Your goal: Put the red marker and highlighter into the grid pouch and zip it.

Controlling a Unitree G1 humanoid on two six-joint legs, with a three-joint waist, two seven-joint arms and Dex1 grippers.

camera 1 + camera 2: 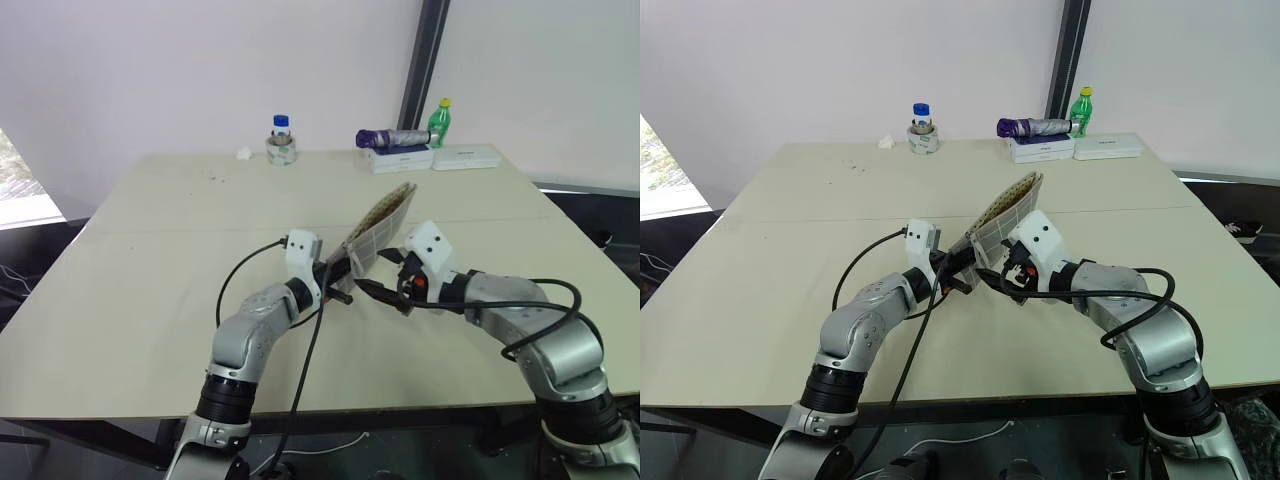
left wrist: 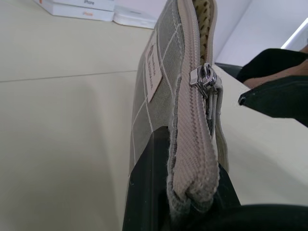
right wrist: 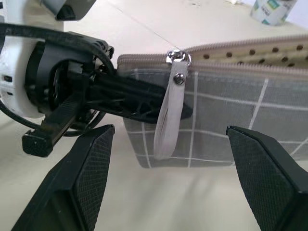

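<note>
Left gripper (image 3: 139, 103) clamped on pouch (image 3: 231, 115) end, held above table (image 1: 150, 250). Right gripper (image 3: 168, 187) wide open, empty, pull cord (image 3: 168, 120) at its 12 o'clock.

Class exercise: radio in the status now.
Left gripper shut on grid pouch, held off table. Right gripper open, facing pull tab. Zipper mostly open.

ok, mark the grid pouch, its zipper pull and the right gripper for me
grid pouch (image 3: 240, 115): right wrist view, on the grey checked side panel.
zipper pull (image 3: 168, 122): right wrist view, on the pale hanging strap.
right gripper (image 3: 168, 178): right wrist view, midway between its open fingertips.
</note>
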